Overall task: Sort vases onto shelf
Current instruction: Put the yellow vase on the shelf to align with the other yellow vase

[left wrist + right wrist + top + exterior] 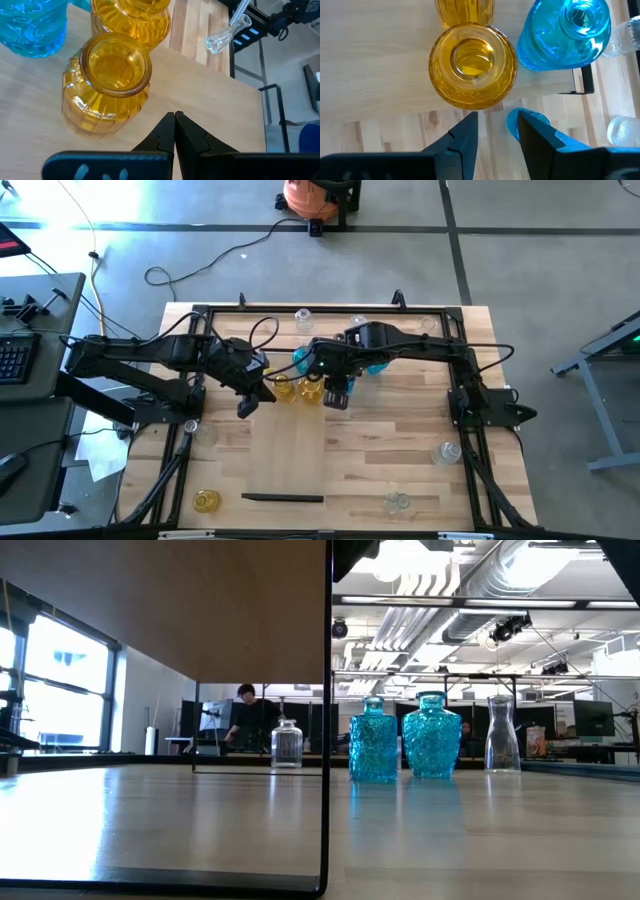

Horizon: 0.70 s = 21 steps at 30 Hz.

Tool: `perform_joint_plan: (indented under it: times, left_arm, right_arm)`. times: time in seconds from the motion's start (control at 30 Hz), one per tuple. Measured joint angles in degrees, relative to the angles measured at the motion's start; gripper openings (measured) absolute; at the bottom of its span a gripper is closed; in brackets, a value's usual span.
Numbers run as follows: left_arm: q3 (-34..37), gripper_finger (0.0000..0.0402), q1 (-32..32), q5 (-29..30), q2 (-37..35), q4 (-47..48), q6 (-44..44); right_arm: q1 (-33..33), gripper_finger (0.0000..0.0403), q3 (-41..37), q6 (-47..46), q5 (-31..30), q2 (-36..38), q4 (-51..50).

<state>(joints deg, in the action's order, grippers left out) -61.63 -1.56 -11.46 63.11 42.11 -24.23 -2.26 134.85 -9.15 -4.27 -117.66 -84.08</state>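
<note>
Two yellow vases (283,387) (310,390) stand upright on their bases at the far end of the pale shelf (285,450). A blue vase (303,360) stands just beyond them by the shelf's dark end strip (582,80). My left gripper (174,117) is shut and hangs above the shelf, just near of a yellow vase (107,80). My right gripper (495,122) is open, just to the right of the other yellow vase (472,65), with nothing between its fingers. A second blue vase (375,365) stands on the table to the right.
Clear vases stand along the far edge (303,317) (430,323), at the near right (447,452) (397,502) and by the left frame (192,427). Another yellow vase (207,500) sits at the near left corner. A black frame (470,380) borders the table.
</note>
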Motion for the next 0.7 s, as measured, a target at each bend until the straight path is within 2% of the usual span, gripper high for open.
perform_joint_plan:
  times: [0.17, 0.4, 0.7]
  left_arm:
    - [0.0, 0.0001, 0.0, 0.0, 0.0, -0.3, 0.09]
    - [0.0, 0.0001, 0.0, 0.0, 0.0, -0.35, -0.09]
    - [0.0, 0.0001, 0.0, -0.93, 0.0, -0.41, 1.44]
  right_arm:
    - [0.0, 0.0104, -0.02, -0.04, 0.04, 0.01, -0.07]
    - [-0.02, 0.0011, -0.02, -0.41, 0.19, 0.0, -2.76]
    - [-0.39, 0.0003, -0.04, 0.09, 2.38, -3.19, -2.13]
